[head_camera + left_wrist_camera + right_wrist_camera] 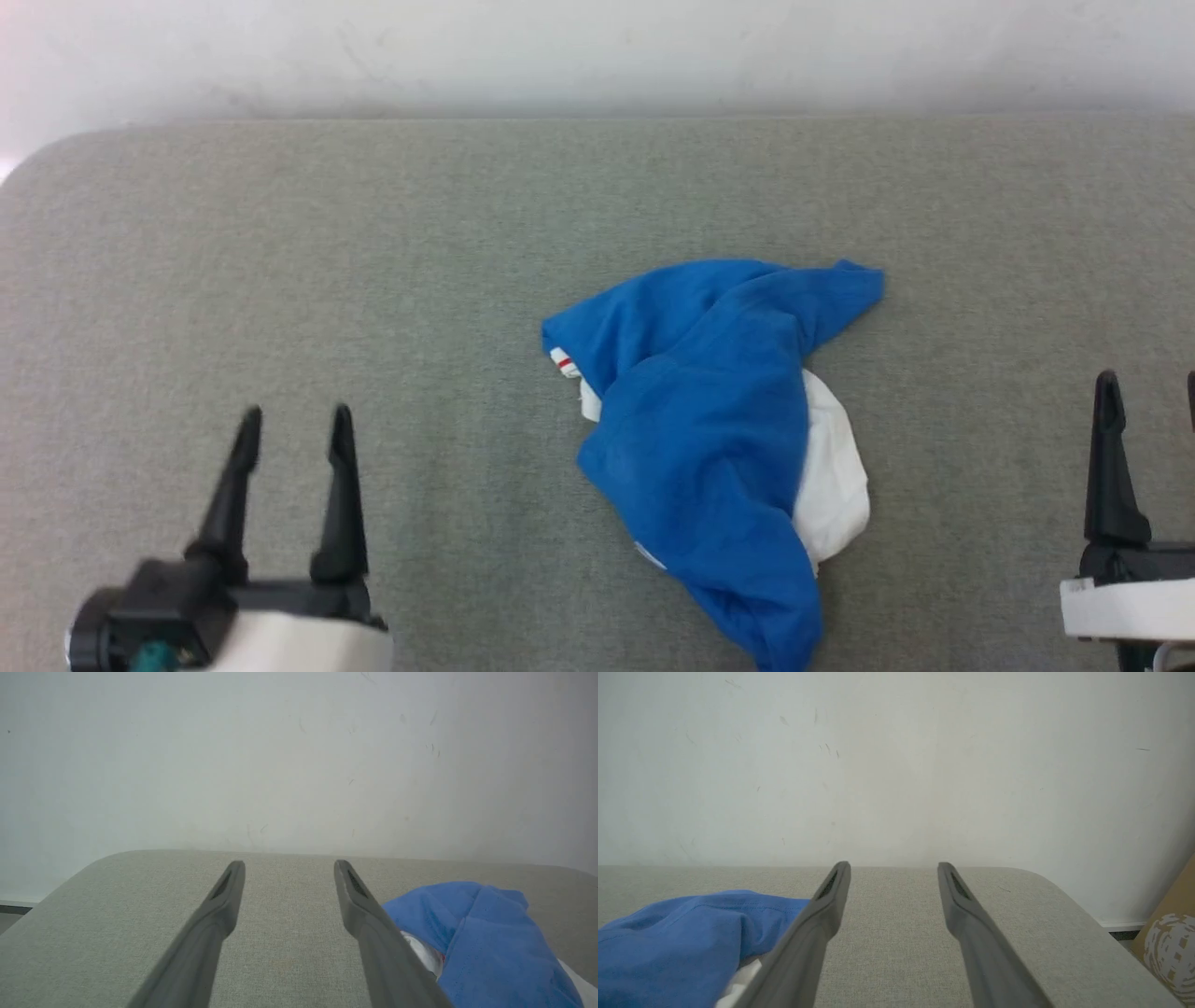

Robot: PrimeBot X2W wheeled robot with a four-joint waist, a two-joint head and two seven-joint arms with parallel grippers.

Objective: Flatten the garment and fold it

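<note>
While the garment (pixel 709 439) lies bunched on the counter (pixel 373 233), with the left pincer (pixel 296 411) and right pincer (pixel 1150 378) spread wide and empty well to either side of it, flattening is judged unstarted; opposite edges must next be gripped and drawn apart.

The light is soft and even, seemingly from overhead, so shadows are faint. The garment (pixel 709 420) throws only a thin, dim rim onto the grey table (pixel 280 233) along its edge. In the head view the wall (pixel 597 56) is overexposed and washes out to a pinkish-white glare at the upper left corner. That whole picture is slightly soft and grainy. The left gripper (pixel 297 411) looks smeared there (its finger edges are blurred), while the cloth is fairly crisp. Both wrist views are cleaner, sharp enough to show scuffs on the wall, though the blue reads paler. The fingers (pixel 205 938) lose focus toward the bottom edge, and the corners darken mildly.
</note>
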